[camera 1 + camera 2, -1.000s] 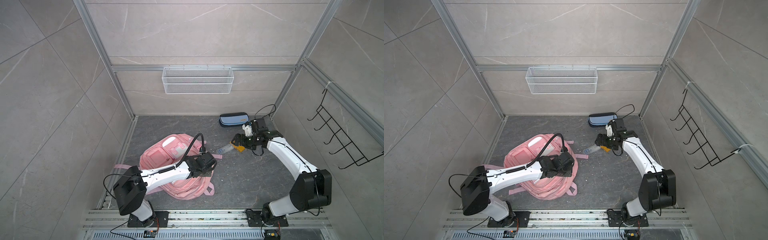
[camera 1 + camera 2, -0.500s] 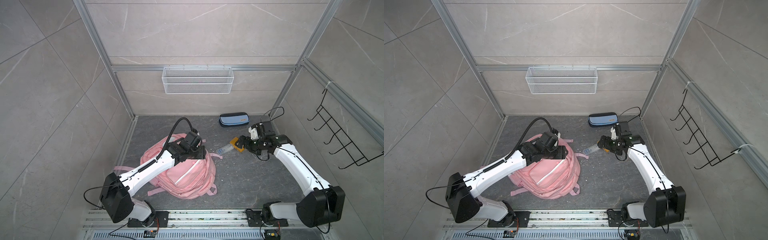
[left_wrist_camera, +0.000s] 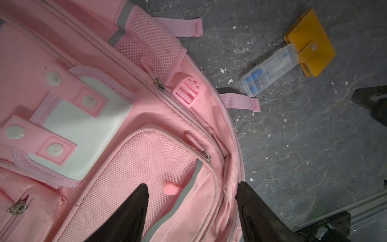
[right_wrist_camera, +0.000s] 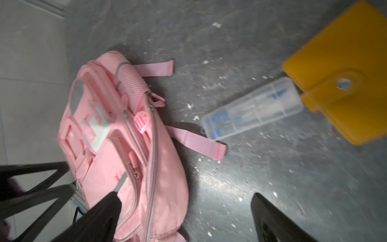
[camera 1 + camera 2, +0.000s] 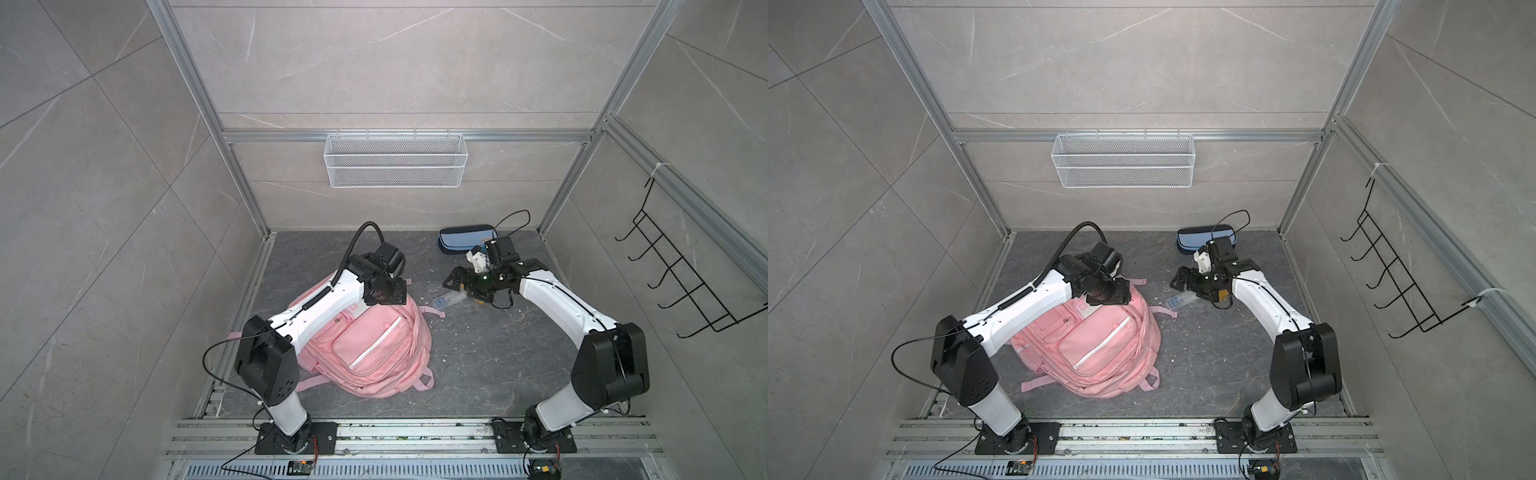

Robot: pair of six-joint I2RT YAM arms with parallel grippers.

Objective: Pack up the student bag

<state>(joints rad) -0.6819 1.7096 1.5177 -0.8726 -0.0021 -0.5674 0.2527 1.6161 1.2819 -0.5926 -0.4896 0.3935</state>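
While the large soft pink fabric backpack (image 5: 374, 349) lies front side up on the dark grey stone floor (image 5: 478, 361), the left gripper (image 3: 192, 186) is held over its upper end. The black fingers (image 3: 134, 209) are spread apart, and nothing is pinched. Only a pink mesh pocket and a grey-edged zip seam are seen beneath them (whether the tips touch the fabric cannot be told). In both top views the bag is seen directly under this gripper, stretching back along the left arm.

The right gripper (image 4: 184, 196) is held above bare floor, spread wide and empty, with the bag to one side of it and apart from it. Just beside this gripper, between it and the bag, a small clear plastic box with blue contents (image 4: 251, 108) lies flat. One end of the box touches a yellow snap-flap wallet (image 4: 339, 83). Behind the right gripper's wrist, by the back wall, a blue zipped pencil case (image 5: 467, 239) is seen.
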